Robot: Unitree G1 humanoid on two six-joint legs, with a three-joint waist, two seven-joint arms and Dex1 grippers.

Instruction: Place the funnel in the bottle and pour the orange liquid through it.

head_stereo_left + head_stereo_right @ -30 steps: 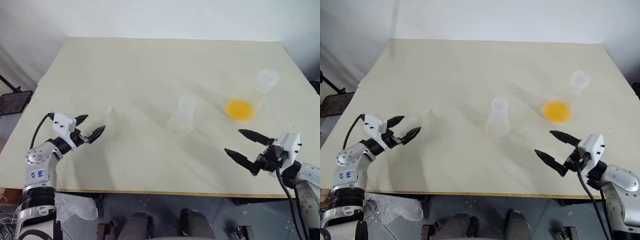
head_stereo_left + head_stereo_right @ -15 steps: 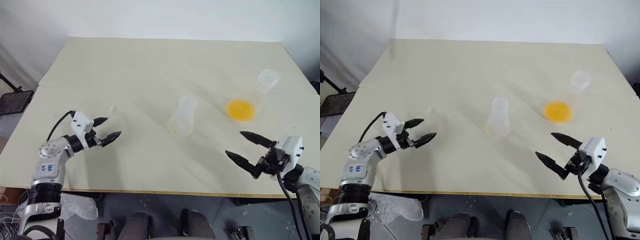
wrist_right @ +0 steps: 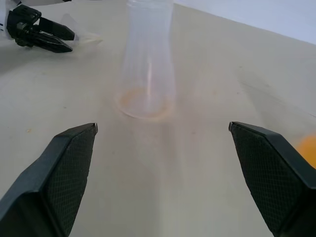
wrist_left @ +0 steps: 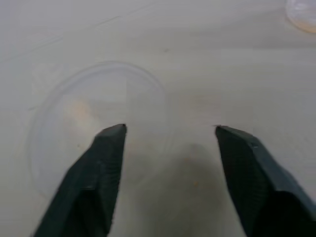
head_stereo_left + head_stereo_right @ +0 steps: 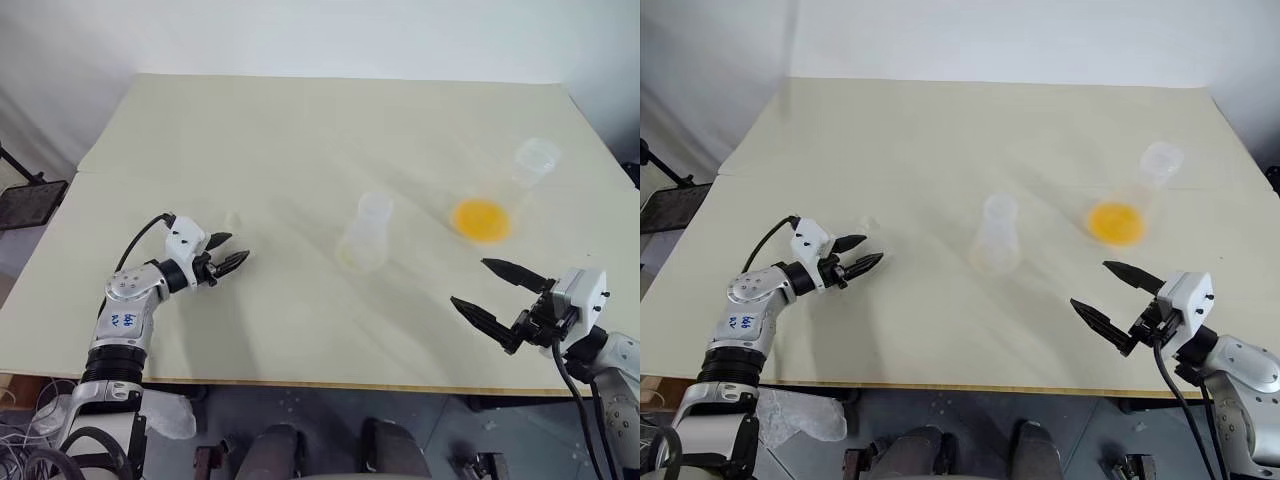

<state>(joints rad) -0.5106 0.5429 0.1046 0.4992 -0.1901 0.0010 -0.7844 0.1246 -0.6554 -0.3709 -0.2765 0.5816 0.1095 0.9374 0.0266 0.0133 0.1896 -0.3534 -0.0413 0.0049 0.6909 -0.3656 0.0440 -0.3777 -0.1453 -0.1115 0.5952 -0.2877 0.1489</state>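
- Two grippers over the table: left gripper half-parted, nothing pinched, its fingertips right at the funnel.
- Right gripper spread wide, empty.
- Bottle stands beyond it; orange liquid just past its tips.

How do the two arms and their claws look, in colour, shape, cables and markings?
Each claw, the left claw and the right claw, has two black pointed fingers on a white block. Both arms are silver-grey with a black cable. The left arm carries blue markings.
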